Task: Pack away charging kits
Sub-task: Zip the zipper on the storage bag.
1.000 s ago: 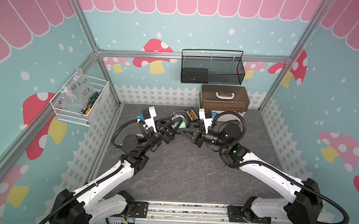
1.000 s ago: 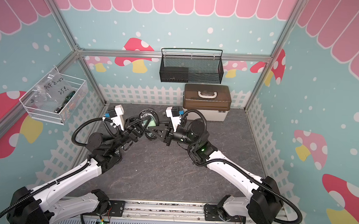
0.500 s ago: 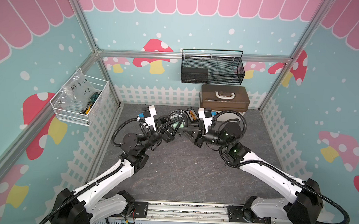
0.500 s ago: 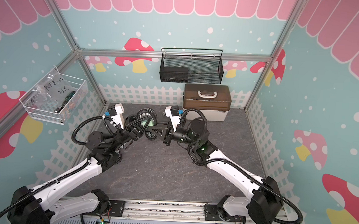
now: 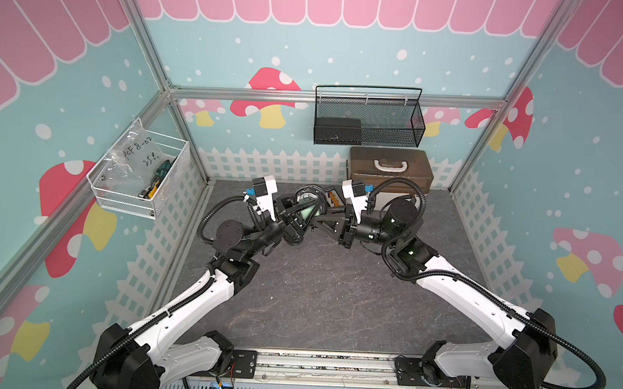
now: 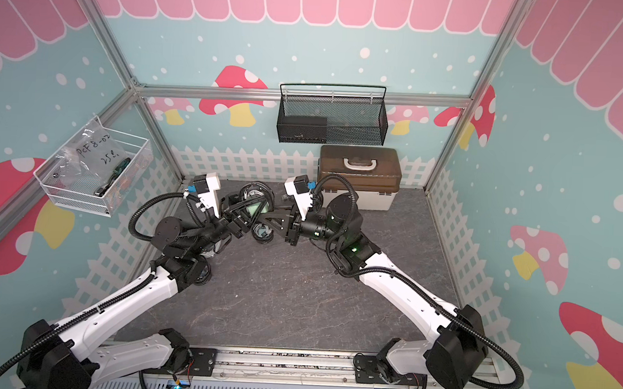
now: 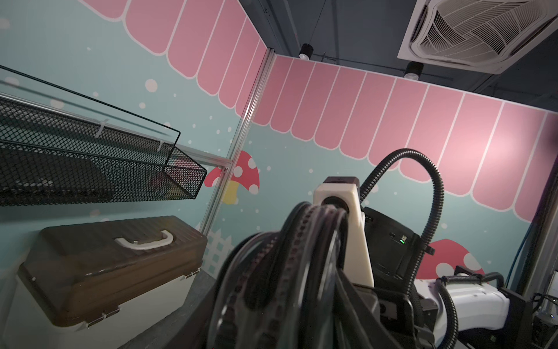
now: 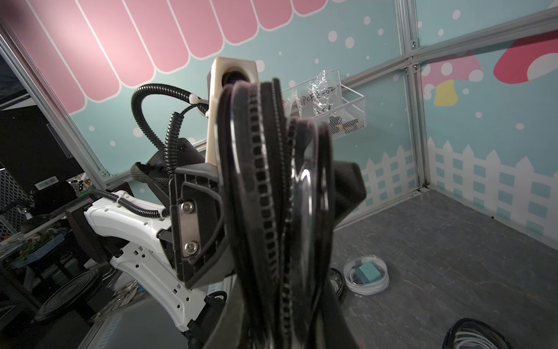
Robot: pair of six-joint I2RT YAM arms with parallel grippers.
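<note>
Only right wrist clearly shows white kit (image 8: 366, 272); right end effector (image 5: 319, 220) pinches black coil (image 8: 256, 181), left end effector (image 8: 271, 204) unclear.

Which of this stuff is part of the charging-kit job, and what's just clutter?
Job:
black coil kit, lifted
white coil kit, on the floor
second black coil, on the floor

Lying about:
brown-lidded box
black mesh basket
white wire basket
board with orange connectors

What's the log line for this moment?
coil of thin black cable: aloft | right gripper: shut on coil | left gripper: jaws either side of coil, grip unclear
</note>
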